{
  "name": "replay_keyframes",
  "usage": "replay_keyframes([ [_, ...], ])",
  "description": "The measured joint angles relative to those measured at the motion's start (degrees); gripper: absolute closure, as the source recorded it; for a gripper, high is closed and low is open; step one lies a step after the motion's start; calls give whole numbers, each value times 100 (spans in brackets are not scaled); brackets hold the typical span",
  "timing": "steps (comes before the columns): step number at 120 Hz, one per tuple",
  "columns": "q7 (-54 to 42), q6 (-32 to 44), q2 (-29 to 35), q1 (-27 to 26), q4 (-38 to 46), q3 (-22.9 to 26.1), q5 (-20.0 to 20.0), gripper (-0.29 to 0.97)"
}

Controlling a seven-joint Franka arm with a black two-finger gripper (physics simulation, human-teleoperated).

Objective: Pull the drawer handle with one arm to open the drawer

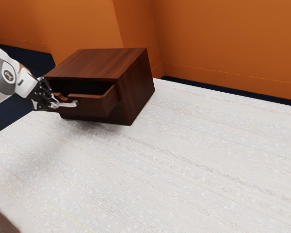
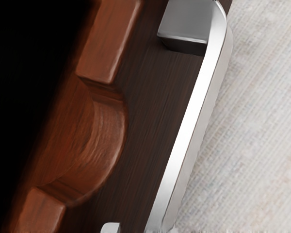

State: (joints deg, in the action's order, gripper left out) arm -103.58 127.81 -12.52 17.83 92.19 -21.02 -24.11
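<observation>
A dark wooden cabinet (image 1: 132, 80) stands on the white table (image 1: 184, 160). Its drawer (image 1: 91, 103) sticks partly out toward the exterior view's left, leaving a dark gap behind the front panel. A silver bar handle (image 1: 71, 103) is fixed to the drawer front. My black gripper (image 1: 55, 101) is at the handle's near end, shut on it. In the wrist view the silver handle (image 2: 199, 121) runs close under my hand across the dark drawer front (image 2: 150, 126), with a rounded cut-out in the drawer's top edge (image 2: 97, 136) beside it.
Orange walls (image 1: 223, 34) rise behind the table, with a dark floor strip (image 1: 19, 58) at the exterior view's left. The white tabletop (image 2: 262, 145) stretches wide in front of and to the right of the cabinet.
</observation>
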Motion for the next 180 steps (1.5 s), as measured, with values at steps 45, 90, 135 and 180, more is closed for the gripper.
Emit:
replay_keyframes([
  [45,-25,-56,209,-216,240,-264,72,64],
  [90,-34,-46,618,-322,710,-350,208,61],
  [135,-86,186,1072,-593,1199,-592,280,69],
  [180,-156,269,1541,-740,1296,-819,361,24],
])
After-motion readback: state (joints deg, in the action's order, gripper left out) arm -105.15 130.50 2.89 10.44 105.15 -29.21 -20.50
